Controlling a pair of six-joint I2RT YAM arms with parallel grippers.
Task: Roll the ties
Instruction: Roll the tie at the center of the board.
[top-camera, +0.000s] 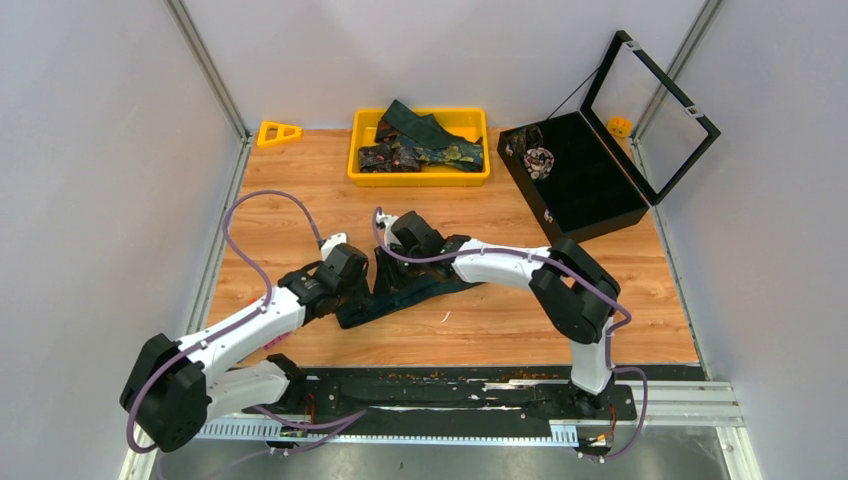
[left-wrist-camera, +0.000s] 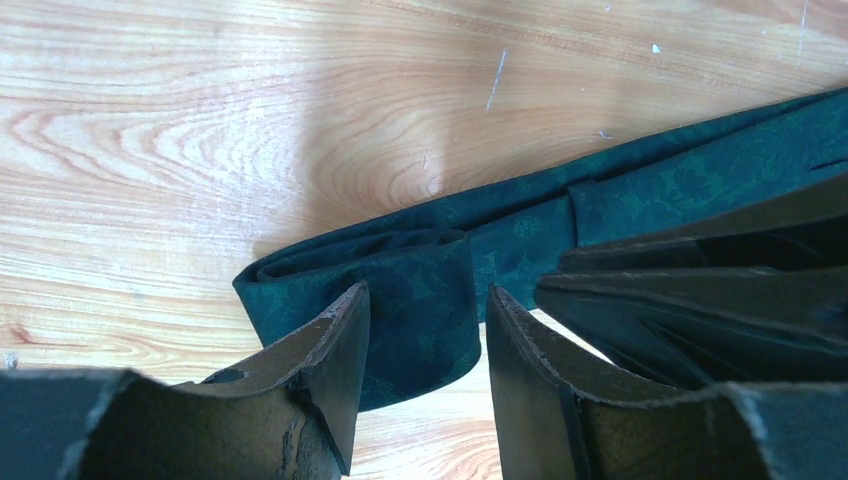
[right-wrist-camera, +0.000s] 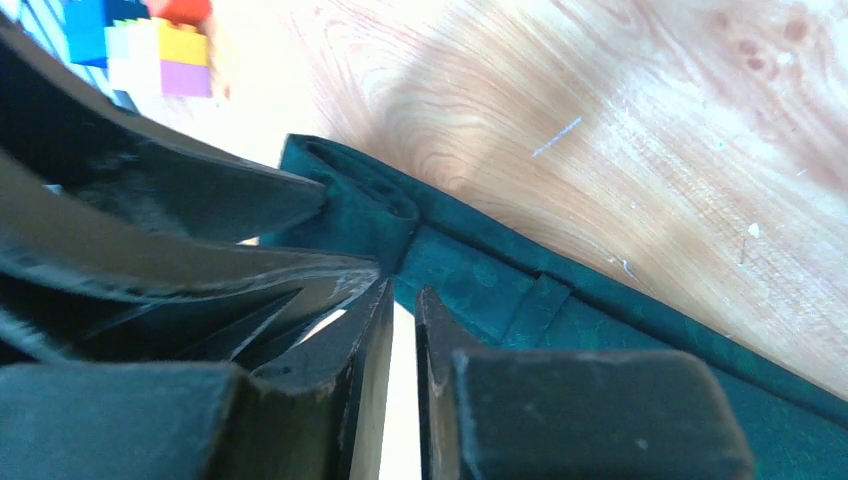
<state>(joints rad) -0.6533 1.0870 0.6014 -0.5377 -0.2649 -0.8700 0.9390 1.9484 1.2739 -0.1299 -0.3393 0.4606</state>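
Wood table (top-camera: 625, 345), rolled edge of teal tie (left-wrist-camera: 650, 190) inside parted left gripper (left-wrist-camera: 428, 298); right gripper (right-wrist-camera: 405, 292) nearly together.

Legible texts, labels, brands, numbers, signs: none can be read in any of the three views.
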